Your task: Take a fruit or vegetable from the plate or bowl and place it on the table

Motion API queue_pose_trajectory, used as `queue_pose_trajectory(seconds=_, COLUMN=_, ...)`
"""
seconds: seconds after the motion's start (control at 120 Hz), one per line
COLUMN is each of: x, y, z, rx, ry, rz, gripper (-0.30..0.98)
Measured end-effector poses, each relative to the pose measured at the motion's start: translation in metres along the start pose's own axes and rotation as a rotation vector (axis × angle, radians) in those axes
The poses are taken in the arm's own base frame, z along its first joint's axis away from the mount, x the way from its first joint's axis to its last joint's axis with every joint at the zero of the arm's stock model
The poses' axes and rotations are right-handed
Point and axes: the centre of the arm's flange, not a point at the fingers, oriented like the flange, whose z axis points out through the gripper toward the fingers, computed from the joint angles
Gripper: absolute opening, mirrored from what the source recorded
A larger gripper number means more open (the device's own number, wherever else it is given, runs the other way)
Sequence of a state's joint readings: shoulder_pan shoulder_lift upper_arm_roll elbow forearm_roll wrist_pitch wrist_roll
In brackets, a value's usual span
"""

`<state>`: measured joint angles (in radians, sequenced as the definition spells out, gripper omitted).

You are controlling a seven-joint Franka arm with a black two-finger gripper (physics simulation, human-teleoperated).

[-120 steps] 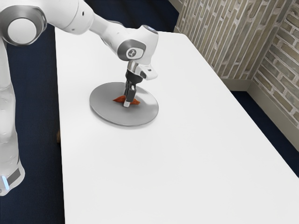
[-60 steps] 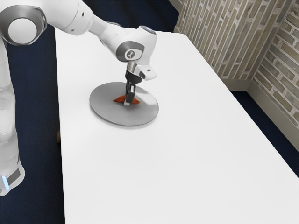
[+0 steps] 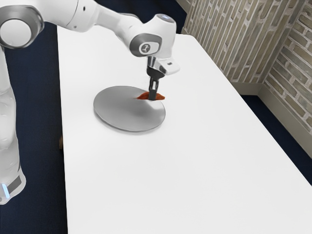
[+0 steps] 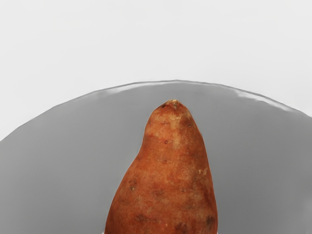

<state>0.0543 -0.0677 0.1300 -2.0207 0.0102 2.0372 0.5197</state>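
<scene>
Gripping a sweet potato (image 3: 160,97) at its middle, the gripper (image 3: 153,96) is shown, in the exterior view, over the border of the plate (image 3: 122,109) on the exterior view's right — closed, with the potato between its fingers. The grasp appears made and the potato seems raised, though the height of the gap to the plate cannot be told. Setting down and release remain. The table (image 3: 185,170) has its widest bare stretch from the plate toward the viewer, and a further bare strip between the plate and the slanting table edge on the exterior view's right; the brick wall (image 3: 234,44) stands beyond that edge. On the plate's other side the table border runs much nearer, and is judged the poorer choice.

Wrist view: the potato's narrow tip (image 4: 173,105) points toward the plate's rim (image 4: 175,81) and lies within its outline; white table extends past it. The potato is judged to need carrying fully clear of the rim — potato ends included — before lowering, lest one end catch there and tilt it.
</scene>
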Motion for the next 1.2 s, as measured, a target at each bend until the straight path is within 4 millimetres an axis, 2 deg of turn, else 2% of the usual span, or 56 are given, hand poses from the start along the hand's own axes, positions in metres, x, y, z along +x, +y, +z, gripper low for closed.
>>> queue_pose_trajectory(seconds=0.158, x=0.031, y=0.044, z=-0.018, rx=0.014, ry=0.033, rz=0.08, gripper=0.16)
queue_pose_trajectory(seconds=0.425, x=0.072, y=0.102, z=-0.046, rx=0.024, ry=0.093, rz=0.164, gripper=0.16)
queue_pose_trajectory(seconds=0.5, x=0.088, y=0.118, z=-0.049, rx=0.017, ry=0.103, rz=0.187, gripper=0.16)
queue_pose_trajectory(seconds=0.675, x=0.123, y=0.154, z=-0.041, rx=-0.012, ry=0.105, rz=0.238, gripper=0.16)
queue_pose_trajectory(seconds=0.733, x=0.131, y=0.156, z=-0.043, rx=-0.018, ry=0.106, rz=0.238, gripper=0.15)
queue_pose_trajectory(seconds=0.808, x=0.139, y=0.147, z=-0.046, rx=-0.023, ry=0.103, rz=0.22, gripper=0.15)
queue_pose_trajectory(seconds=0.917, x=0.143, y=0.14, z=-0.043, rx=-0.029, ry=0.086, rz=0.205, gripper=0.15)
queue_pose_trajectory(seconds=0.983, x=0.143, y=0.143, z=-0.044, rx=-0.029, ry=0.079, rz=0.21, gripper=0.35)
queue_pose_trajectory(seconds=1.042, x=0.143, y=0.143, z=-0.044, rx=-0.03, ry=0.073, rz=0.211, gripper=0.46)
queue_pose_trajectory(seconds=1.2, x=0.142, y=0.138, z=-0.04, rx=-0.037, ry=0.059, rz=0.198, gripper=0.61)
